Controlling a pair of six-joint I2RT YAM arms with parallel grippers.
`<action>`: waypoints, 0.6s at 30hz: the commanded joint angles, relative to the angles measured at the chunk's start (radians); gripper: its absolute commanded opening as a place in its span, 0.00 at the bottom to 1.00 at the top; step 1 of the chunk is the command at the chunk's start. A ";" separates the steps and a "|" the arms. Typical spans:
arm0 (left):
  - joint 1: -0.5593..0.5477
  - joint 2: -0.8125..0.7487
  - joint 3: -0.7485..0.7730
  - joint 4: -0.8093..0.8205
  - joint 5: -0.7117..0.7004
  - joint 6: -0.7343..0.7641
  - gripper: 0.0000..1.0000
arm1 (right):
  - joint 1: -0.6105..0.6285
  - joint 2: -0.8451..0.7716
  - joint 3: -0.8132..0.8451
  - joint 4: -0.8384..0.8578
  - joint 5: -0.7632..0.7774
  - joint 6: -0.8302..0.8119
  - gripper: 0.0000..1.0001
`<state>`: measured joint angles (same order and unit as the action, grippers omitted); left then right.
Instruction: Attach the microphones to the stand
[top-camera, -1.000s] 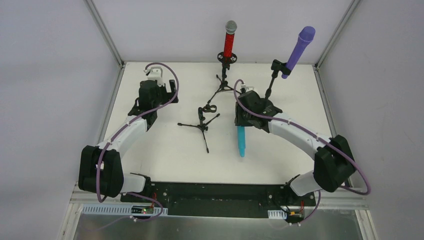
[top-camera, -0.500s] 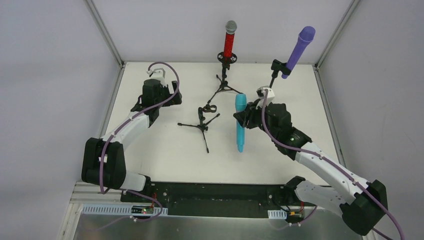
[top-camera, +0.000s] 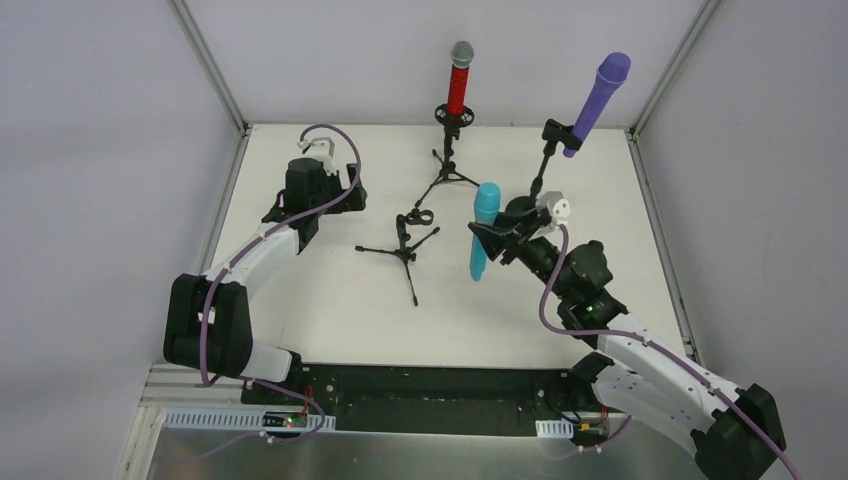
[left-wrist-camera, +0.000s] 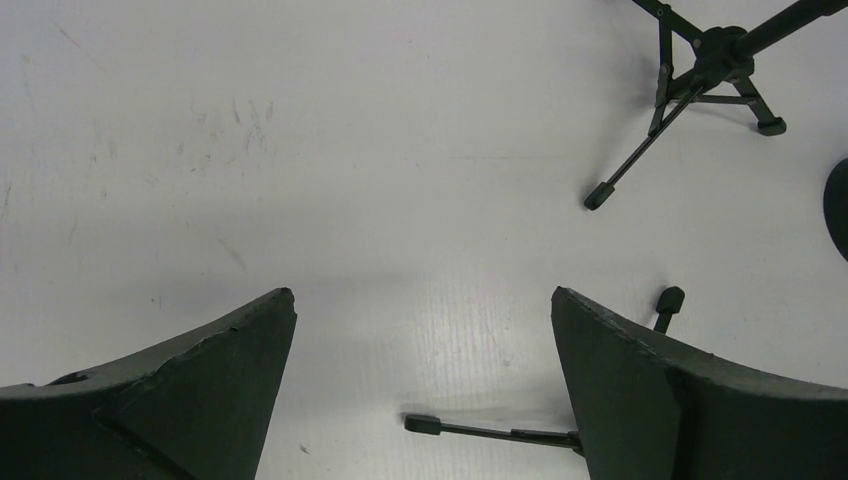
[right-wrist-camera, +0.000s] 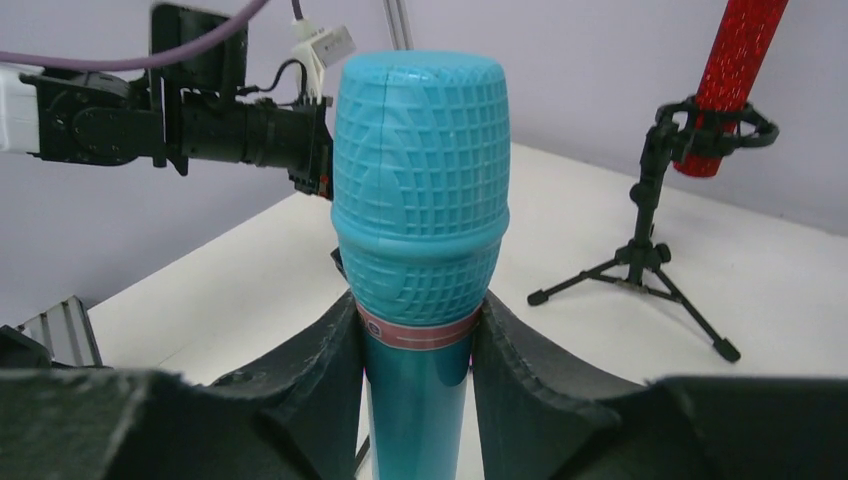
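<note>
Right hand clamps the cyan microphone at its pink ring, upright above the counter near the empty stand; left hand hangs wide open. A tilted approach could miss the clip or topple the light stand.

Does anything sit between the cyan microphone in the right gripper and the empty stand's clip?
Nothing visible does. Only bare table shows between the cyan microphone, upright in the right gripper, and the empty stand's clip. The red microphone's stand sits farther back; the open left gripper is beyond the clip.
</note>
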<state>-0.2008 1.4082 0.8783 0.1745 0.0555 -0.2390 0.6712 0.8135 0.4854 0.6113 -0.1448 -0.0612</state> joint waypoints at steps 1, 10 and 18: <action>0.009 0.005 0.041 -0.001 0.051 0.077 0.99 | -0.003 0.025 -0.006 0.317 -0.018 -0.034 0.00; 0.009 -0.024 0.036 0.002 0.073 0.193 0.99 | -0.003 0.199 0.116 0.487 -0.117 -0.039 0.00; 0.007 -0.013 0.032 0.012 0.095 0.182 0.99 | -0.003 0.344 0.285 0.553 -0.190 -0.051 0.00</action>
<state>-0.2008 1.4109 0.8818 0.1741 0.1223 -0.0696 0.6712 1.1122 0.6643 1.0065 -0.2714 -0.0956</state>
